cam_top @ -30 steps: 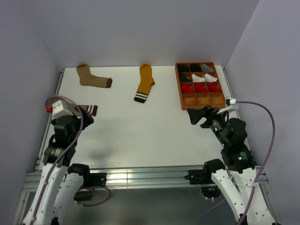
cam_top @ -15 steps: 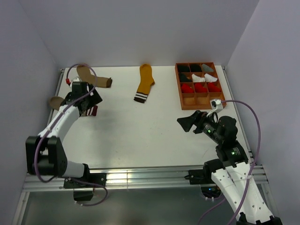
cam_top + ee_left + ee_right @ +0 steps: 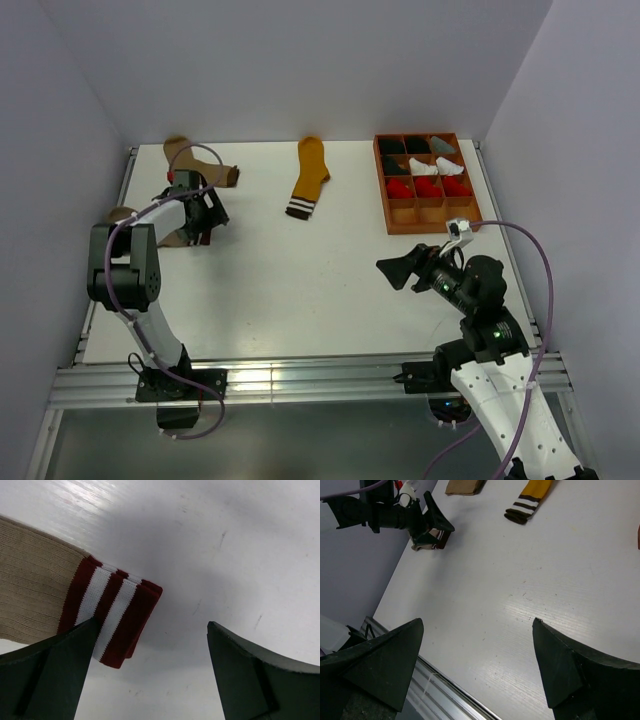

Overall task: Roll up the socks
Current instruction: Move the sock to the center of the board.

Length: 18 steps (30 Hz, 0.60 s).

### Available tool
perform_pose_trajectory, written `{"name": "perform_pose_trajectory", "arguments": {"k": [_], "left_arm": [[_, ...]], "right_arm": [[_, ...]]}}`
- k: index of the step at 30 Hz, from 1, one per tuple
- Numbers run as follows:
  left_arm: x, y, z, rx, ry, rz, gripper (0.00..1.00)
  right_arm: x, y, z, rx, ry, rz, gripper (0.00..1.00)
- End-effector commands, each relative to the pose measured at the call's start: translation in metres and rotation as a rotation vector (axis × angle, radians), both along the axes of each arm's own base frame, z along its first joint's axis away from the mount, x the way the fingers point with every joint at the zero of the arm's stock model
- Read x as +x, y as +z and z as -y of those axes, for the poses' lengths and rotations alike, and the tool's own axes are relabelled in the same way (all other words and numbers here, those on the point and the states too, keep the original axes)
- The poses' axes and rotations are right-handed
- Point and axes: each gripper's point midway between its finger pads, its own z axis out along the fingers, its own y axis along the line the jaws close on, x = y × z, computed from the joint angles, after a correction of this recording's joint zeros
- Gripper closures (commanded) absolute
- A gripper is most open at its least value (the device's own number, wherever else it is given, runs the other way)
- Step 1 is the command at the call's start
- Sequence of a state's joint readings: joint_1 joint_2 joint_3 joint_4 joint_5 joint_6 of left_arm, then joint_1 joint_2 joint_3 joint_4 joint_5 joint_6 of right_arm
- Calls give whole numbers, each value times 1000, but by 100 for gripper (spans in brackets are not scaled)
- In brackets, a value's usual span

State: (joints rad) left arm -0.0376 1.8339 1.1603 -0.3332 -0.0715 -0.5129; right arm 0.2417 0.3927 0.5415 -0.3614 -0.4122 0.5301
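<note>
Left tool (image 3: 152, 630), jaws wide apart, directly above striped cuff of light brown sock (image 3: 40, 590) near worktop (image 3: 300, 280) left edge; long axis leftward from cuff. Right tool (image 3: 390, 272), likewise apart, well away.

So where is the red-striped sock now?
Top view: the light brown sock lies near the table's left edge, under the open left hand, just below the tan sock.
</note>
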Motion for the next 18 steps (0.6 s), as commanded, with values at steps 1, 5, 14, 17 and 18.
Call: {"name": "perform_pose_trajectory", "arguments": {"k": [1, 5, 14, 17, 18], "left_arm": [[-21, -8, 39, -88, -85, -46, 3], [-65, -24, 106, -143, -167, -94, 4], [-135, 5, 217, -46, -365, -28, 6], [-135, 43, 231, 95, -424, 91, 9], [-135, 52, 235, 128, -446, 121, 9]], "right_arm": [[-1, 0, 0, -12, 8, 26, 4], [-1, 0, 0, -14, 7, 30, 4], [-1, -5, 0, -22, 7, 22, 5], [-2, -6, 1, -26, 6, 19, 5], [-1, -6, 1, -26, 5, 19, 5]]}}
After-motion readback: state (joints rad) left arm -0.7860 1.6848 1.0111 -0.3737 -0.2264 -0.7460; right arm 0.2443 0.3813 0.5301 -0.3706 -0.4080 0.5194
